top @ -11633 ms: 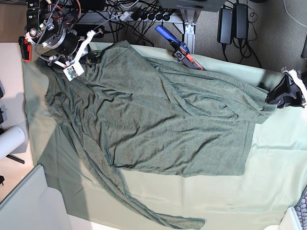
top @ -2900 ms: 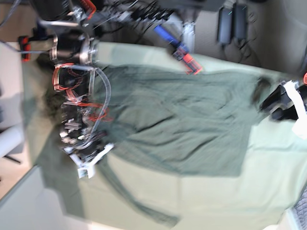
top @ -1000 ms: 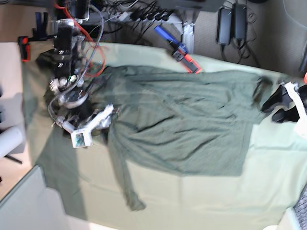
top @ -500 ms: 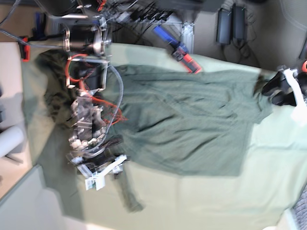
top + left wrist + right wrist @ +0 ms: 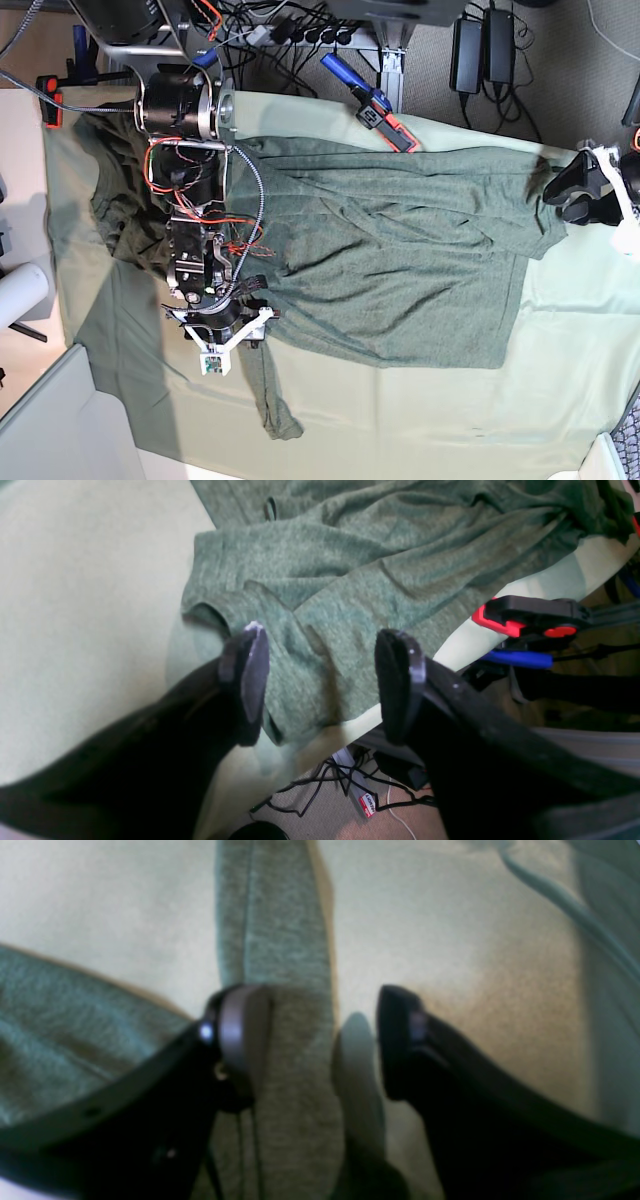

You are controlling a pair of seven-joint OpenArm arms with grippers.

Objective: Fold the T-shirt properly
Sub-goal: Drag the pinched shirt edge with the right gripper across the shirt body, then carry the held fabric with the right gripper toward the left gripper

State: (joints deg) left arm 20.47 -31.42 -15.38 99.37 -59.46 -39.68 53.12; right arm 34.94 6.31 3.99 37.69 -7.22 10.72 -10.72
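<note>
The dark grey-green T-shirt [image 5: 400, 260] lies spread on the pale green tablecloth [image 5: 420, 410]. One long sleeve strip [image 5: 270, 395] trails toward the front edge. My right gripper [image 5: 245, 340] sits low at the top of that strip. In the right wrist view the right gripper [image 5: 320, 1040] is open, with the sleeve [image 5: 280, 940] running between its jaws against the left finger [image 5: 240, 1040]. My left gripper [image 5: 560, 195] is at the shirt's right corner by the table edge. In its wrist view the left gripper [image 5: 322, 680] stands open over the shirt's hem corner [image 5: 300, 645].
A blue and red clamp [image 5: 375, 105] grips the table's back edge, and also shows as a clamp [image 5: 530, 615] beside my left gripper. Another red clamp [image 5: 50, 100] is at the back left. A white roll [image 5: 20, 295] lies at the left. Cables and power bricks [image 5: 485, 50] fill the floor behind.
My right arm has swung forward along the shirt's left side to the sleeve, and its jaws have opened. The left gripper has stayed at the shirt's right corner.
</note>
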